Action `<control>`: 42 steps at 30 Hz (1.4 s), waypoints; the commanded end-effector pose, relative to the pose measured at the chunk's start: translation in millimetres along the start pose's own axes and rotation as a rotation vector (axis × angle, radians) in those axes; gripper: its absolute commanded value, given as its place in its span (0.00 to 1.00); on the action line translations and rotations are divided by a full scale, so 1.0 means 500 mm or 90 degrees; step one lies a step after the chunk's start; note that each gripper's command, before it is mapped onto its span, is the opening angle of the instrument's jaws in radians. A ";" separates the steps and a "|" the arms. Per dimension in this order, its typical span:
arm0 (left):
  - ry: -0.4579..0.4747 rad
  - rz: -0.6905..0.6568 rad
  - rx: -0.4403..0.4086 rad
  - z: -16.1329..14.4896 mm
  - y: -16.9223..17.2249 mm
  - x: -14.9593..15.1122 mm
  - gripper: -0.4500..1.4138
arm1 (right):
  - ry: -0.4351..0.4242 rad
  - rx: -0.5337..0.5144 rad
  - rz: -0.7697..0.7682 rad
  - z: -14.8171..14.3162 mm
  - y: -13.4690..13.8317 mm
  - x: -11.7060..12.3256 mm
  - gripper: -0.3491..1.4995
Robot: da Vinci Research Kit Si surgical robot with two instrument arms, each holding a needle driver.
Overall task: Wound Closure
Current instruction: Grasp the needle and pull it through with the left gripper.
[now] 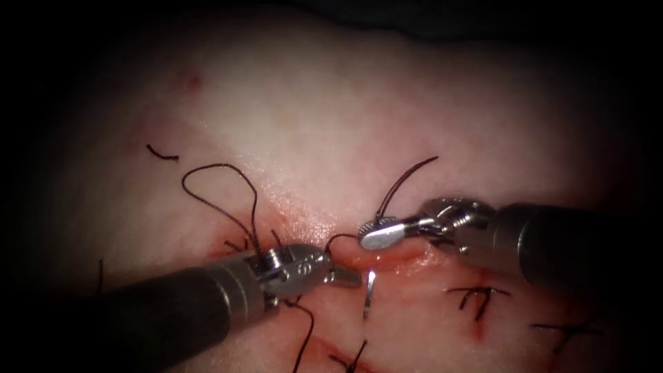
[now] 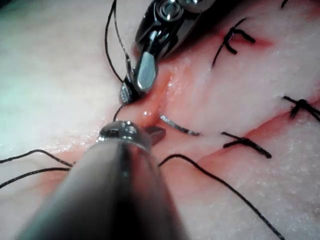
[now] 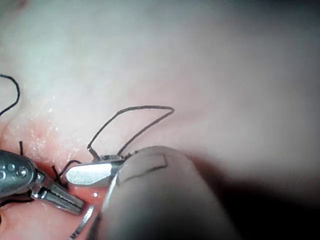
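The tissue [image 1: 331, 117] has a red cut [image 1: 387, 261] between my two tools. My right tool [image 1: 376, 233] comes in from the right, its jaws shut on the dark thread [image 1: 404, 181] just above the cut; this thread [image 3: 135, 117] loops up from the jaws [image 3: 95, 172]. My left tool [image 1: 343, 277] reaches in from the lower left with its jaws shut and nothing seen between them. A short silver stretch of the needle [image 1: 369, 293] shows on the tissue just in front of the cut, next to the left tool's tip. The needle [image 2: 180, 127] is held by neither tool.
Finished stitches with cut ends [image 1: 480, 295] cross the cut at the lower right. A long thread loop [image 1: 221, 167] lies on the tissue left of the cut, and a loose cut end [image 1: 162, 154] lies farther left. Red fluid [image 1: 304, 214] wets the cut's edges.
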 end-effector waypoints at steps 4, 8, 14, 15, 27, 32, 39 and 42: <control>0.010 0.033 0.003 0.0014 -0.0005 0.0004 0.00 | -0.004 0.004 0.005 -0.0019 -0.0002 0.0033 0.95; 0.042 0.104 0.010 0.0018 0.0002 0.0014 0.05 | -0.012 0.008 0.014 -0.0102 -0.0007 0.0077 0.95; 0.066 0.179 0.002 0.0020 0.0011 0.0027 0.15 | -0.009 0.002 0.014 -0.0181 0.0010 0.0111 0.94; 0.066 0.190 0.000 0.0021 0.0013 0.0030 0.17 | -0.011 0.002 0.014 -0.0195 0.0014 0.0117 0.92; 0.075 0.290 0.014 0.0027 0.0007 0.0041 0.44 | 0.000 -0.013 0.016 -0.0273 0.0064 0.0141 0.86; 0.075 0.327 0.024 0.0044 0.0006 0.0055 0.50 | 0.000 -0.015 0.015 -0.0263 0.0082 0.0125 0.84; 0.074 0.341 0.028 0.0073 -0.0005 0.0062 0.42 | 0.000 -0.016 0.009 -0.0256 0.0095 0.0107 0.77; 0.077 0.342 0.027 0.0081 -0.0016 0.0060 0.34 | 0.003 -0.019 0.008 -0.0254 0.0098 0.0104 0.74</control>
